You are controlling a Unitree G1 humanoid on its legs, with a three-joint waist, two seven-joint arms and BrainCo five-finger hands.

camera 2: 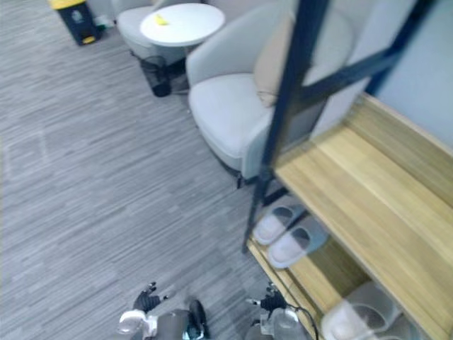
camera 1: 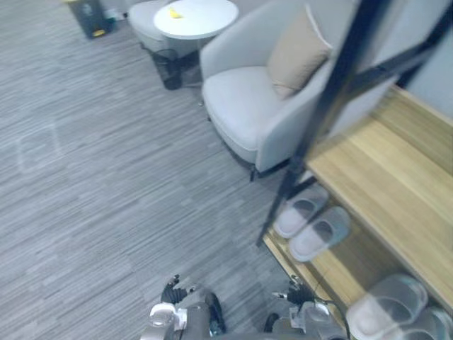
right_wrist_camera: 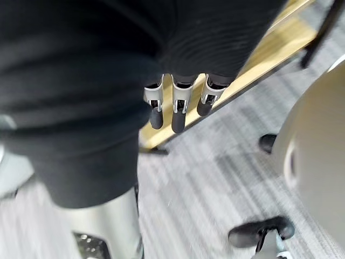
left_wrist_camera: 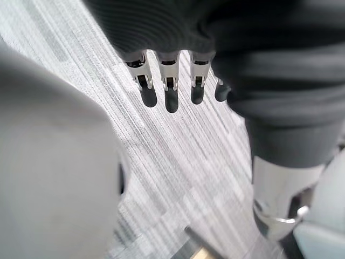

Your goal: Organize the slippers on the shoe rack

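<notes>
Both hang empty, fingers loose, left hand (left_wrist_camera: 170, 93) and right hand (right_wrist_camera: 178, 114), while the slippers (camera 1: 311, 221) sit right of centre on the shoe rack (camera 1: 396, 177), upper right of the nearer right hand (long axes slanting lower-left to upper-right).

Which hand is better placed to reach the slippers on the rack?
Probably the right. The rack and slippers lie on the robot's right, and the right hand hangs beside the rack's lower edge. The left hand hangs over the floor, farther off. Both are empty.
</notes>
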